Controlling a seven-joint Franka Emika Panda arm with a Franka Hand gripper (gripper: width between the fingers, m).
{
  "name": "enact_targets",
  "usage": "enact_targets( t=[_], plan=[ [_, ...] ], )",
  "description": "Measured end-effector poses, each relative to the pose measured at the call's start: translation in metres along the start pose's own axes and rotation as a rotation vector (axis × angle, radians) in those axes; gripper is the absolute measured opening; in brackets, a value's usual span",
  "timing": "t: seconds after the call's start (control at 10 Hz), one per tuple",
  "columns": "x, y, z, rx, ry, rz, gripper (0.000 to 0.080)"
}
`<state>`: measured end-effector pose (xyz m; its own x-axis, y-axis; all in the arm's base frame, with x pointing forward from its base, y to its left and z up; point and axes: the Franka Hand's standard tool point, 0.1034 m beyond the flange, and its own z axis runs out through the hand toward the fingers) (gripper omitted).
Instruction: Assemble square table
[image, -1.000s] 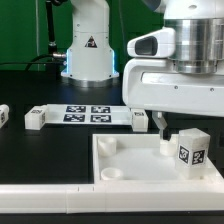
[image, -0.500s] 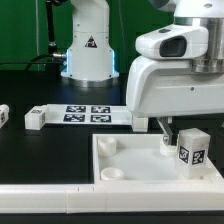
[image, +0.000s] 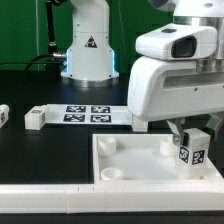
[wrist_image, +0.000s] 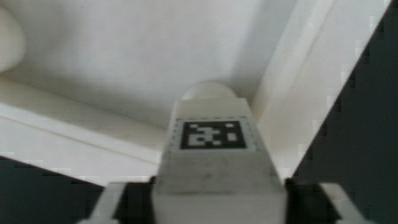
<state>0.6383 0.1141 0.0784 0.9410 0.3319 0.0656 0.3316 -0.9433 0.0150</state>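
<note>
Gripper (image: 192, 140) is down over the leg (image: 190, 151), one finger on each side. In the wrist view the fingers (wrist_image: 132, 208) sit flush on the leg's (wrist_image: 214, 140) flanks with no gap visible, so I read it as clamped on the leg at a narrow opening. The leg stands on end inside the tabletop (image: 140, 178), on its floor close to the near rim and toward the exterior view's right, tag facing the camera. Its base is still on the floor, not lifted. A round socket (image: 166, 145) sits in the tabletop just beside the leg on the exterior view's left, and another socket (image: 108, 146) is in the tabletop's far corner on that side. The marker board (image: 88, 113) lies flat on the black table beyond the tabletop's far rim. A second leg (image: 35, 119) lies beyond the tabletop's far corner on the exterior view's left. A third leg (image: 3, 114) is further out from the tabletop, cut by the frame edge. The border bar (image: 45, 195) runs along the tabletop's near rim.
</note>
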Motion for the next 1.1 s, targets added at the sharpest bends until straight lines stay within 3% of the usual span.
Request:
enact_targets(
  t=[0.3,0.8,1.1],
  plan=[
    [0.0,0.0,0.0,0.003,0.003,0.074,0.0285],
    [-0.001,0.004,0.001,0.015,0.039,0.81,0.0285],
    [-0.008,0.02,0.0,-0.03,0.024,1.072,0.0295]
  ],
)
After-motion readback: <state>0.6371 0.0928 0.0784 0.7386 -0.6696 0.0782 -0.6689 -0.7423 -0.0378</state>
